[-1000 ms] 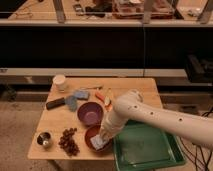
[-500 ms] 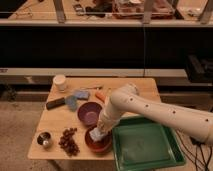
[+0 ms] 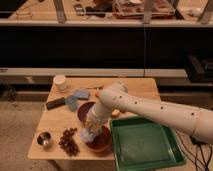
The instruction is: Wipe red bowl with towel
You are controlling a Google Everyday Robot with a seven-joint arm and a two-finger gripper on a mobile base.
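The red bowl (image 3: 103,142) sits near the front edge of the wooden table (image 3: 52,120), just left of the green tray. A pale towel (image 3: 89,134) hangs from my gripper above the bowl's left side. My gripper (image 3: 93,125) reaches down from the white arm (image 3: 150,106) above the bowl and holds the towel. The arm hides the bowl's far rim.
A purple bowl (image 3: 86,108) stands right behind the red bowl. A green tray (image 3: 142,145) is at the right. Grapes (image 3: 69,141) and a metal cup (image 3: 44,140) are at the front left. A white cup (image 3: 60,82), blue sponges (image 3: 76,98) and a dark bar (image 3: 55,103) lie at the back left.
The gripper with the towel has moved leftward across the red bowl, from its middle toward its left side. The elbow has swung a little left too.
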